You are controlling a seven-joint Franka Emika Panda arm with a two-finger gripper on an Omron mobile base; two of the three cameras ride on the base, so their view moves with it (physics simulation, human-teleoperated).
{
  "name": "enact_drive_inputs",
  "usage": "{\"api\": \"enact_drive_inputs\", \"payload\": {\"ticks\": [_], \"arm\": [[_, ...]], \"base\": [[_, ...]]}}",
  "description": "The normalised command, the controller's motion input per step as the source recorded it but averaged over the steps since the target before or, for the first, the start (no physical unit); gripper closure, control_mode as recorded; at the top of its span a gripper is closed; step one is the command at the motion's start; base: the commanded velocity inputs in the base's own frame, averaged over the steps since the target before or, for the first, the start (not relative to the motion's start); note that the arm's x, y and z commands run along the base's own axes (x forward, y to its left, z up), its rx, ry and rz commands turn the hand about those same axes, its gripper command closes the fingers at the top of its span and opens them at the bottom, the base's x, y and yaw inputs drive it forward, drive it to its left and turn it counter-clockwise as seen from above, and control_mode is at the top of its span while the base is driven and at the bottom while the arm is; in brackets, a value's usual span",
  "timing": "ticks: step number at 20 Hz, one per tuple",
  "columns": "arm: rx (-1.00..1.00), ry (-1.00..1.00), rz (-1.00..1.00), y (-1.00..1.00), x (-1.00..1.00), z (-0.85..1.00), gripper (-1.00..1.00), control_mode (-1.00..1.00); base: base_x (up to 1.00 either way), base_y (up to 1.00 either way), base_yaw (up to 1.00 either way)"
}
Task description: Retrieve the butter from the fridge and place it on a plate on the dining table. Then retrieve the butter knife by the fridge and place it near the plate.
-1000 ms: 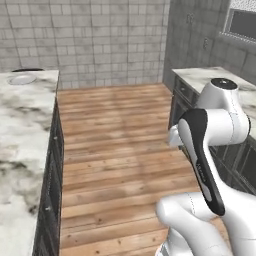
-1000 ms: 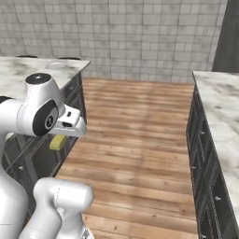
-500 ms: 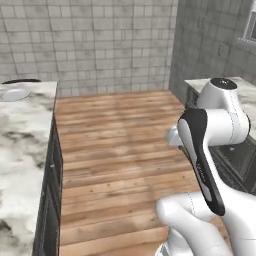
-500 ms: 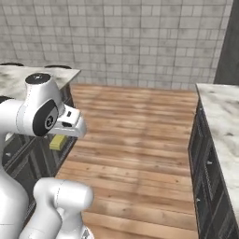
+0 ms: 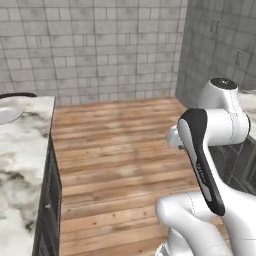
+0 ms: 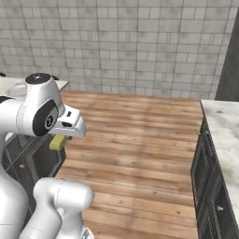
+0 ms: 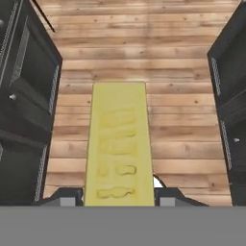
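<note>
hand (image 7: 119,199): we grip butter (image 7: 119,149) at its near end | likely soft, slick, light; squeeze gently

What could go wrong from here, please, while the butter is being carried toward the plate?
1. The butter juts far out past the hand, held only at one end, so it might slip or tilt.
2. The plate sits right at the dining table's far end, so a misjudged placement could miss it.
</note>
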Motion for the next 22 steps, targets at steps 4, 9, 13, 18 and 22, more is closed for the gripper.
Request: {"api": "enact_drive_inputs", "payload": {"ticks": [4,9,13,18,22], "arm": [[0.0,0.0,0.0,0.0,0.0,0.0,1.0,1.0],[0.0,0.0,0.0,0.0,0.0,0.0,1.0,1.0],[0.0,0.0,0.0,0.0,0.0,0.0,1.0,1.0],[0.0,0.0,0.0,0.0,0.0,0.0,1.0,1.0],[0.0,0.0,0.0,0.0,0.0,0.0,1.0,1.0]], "base": [[1.0,0.0,0.0],[1.0,0.0,0.0],[1.0,0.0,0.0],[0.97,-0.05,0.1],[0.44,0.0,0.39]]}}
